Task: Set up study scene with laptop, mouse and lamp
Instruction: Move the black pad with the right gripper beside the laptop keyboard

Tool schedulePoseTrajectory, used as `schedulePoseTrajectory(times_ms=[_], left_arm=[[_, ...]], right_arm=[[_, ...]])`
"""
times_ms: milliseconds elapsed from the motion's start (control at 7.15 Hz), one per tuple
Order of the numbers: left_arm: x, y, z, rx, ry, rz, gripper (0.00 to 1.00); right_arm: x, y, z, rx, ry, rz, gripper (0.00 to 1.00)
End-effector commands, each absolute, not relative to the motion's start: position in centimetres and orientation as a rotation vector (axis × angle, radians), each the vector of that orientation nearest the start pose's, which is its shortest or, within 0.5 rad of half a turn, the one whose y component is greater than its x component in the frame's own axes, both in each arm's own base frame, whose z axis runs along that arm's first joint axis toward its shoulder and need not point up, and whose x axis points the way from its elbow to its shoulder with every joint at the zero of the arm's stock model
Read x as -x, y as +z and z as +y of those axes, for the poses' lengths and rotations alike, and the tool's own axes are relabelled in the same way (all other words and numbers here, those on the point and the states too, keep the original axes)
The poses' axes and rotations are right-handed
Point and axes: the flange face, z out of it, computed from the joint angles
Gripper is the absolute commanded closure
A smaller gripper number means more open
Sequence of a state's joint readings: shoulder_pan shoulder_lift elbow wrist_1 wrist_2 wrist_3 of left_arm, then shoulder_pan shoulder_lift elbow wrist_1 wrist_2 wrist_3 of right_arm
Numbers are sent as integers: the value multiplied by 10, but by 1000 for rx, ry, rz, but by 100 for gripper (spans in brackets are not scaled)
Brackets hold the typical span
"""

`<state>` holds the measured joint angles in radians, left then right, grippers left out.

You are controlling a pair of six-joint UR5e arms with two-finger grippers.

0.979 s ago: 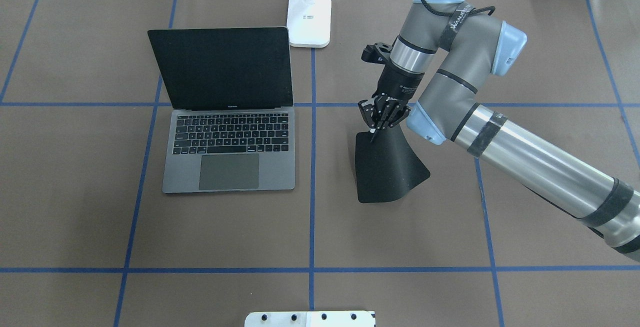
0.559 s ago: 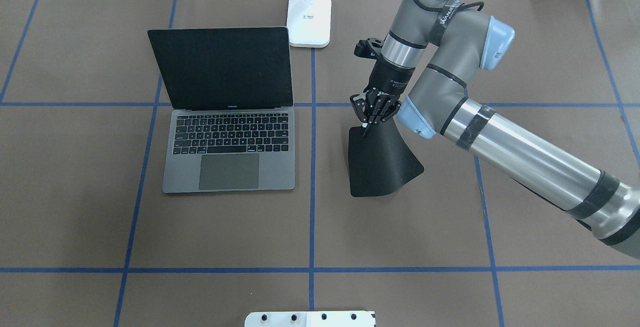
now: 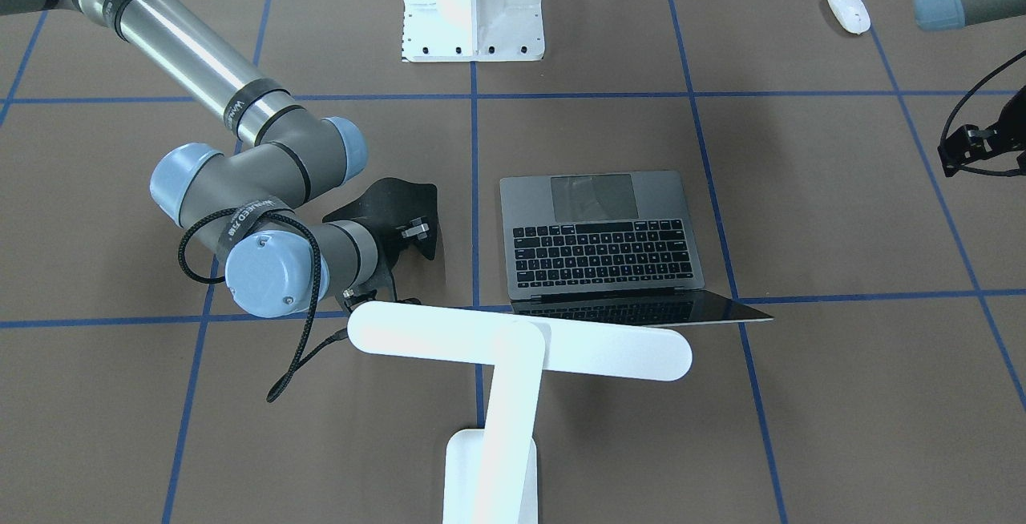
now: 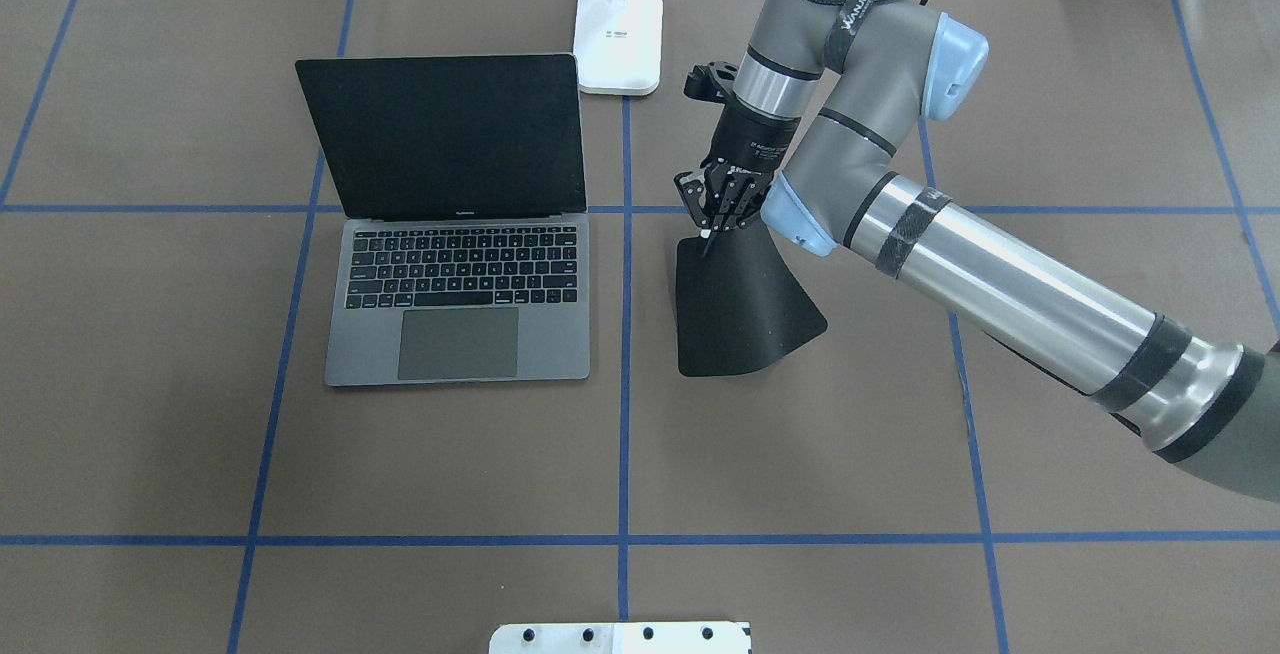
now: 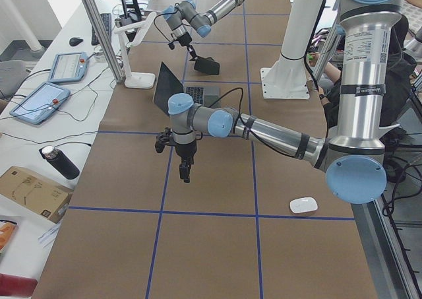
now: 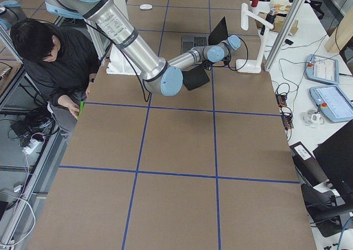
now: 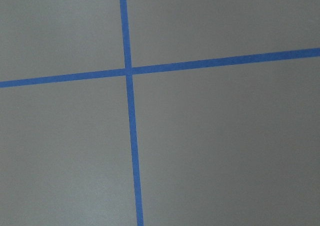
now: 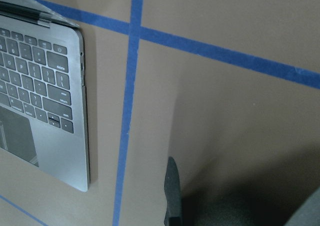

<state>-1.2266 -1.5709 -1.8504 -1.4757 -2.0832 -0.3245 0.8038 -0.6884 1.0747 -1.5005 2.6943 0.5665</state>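
Note:
The open grey laptop [image 4: 455, 294] sits left of centre, its screen dark; it also shows in the right wrist view [image 8: 50, 96]. The white lamp [image 3: 521, 340] stands behind the laptop, its base [image 4: 618, 39] at the far table edge. The white mouse [image 3: 848, 10] lies alone near the robot's left side. My right gripper [image 4: 712, 224] is shut on the far edge of a flat black mouse pad [image 4: 740, 319] and holds it tilted just right of the laptop. My left gripper [image 5: 184, 172] hangs over bare table; it is open.
A white ribbed pedestal [image 3: 473, 3] with a bolted plate stands at the robot's side of the table. Blue tape lines [image 7: 129, 71] grid the brown table cover. A person [image 6: 49, 57] sits beside the table in the exterior right view.
My right gripper has carried the black mouse pad left and a little farther away, closer to the laptop. The laptop and lamp have not moved.

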Motion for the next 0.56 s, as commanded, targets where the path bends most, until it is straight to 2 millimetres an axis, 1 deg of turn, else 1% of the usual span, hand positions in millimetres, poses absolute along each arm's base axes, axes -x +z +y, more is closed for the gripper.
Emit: schedulePoseTrajectory(times_ms=[0,280,420], left_arm=[[-86,546,-491,-4,66,542,0],[-87,542,-495,-11,66,545,0],[-87,540,-495,-13,67,545,0]], right_arm=[[529,283,-611,377,-414,-1121,100],[535,278,-606,383,-421,-1125,100],[538,267,-606,379,-431,-1132,100]])
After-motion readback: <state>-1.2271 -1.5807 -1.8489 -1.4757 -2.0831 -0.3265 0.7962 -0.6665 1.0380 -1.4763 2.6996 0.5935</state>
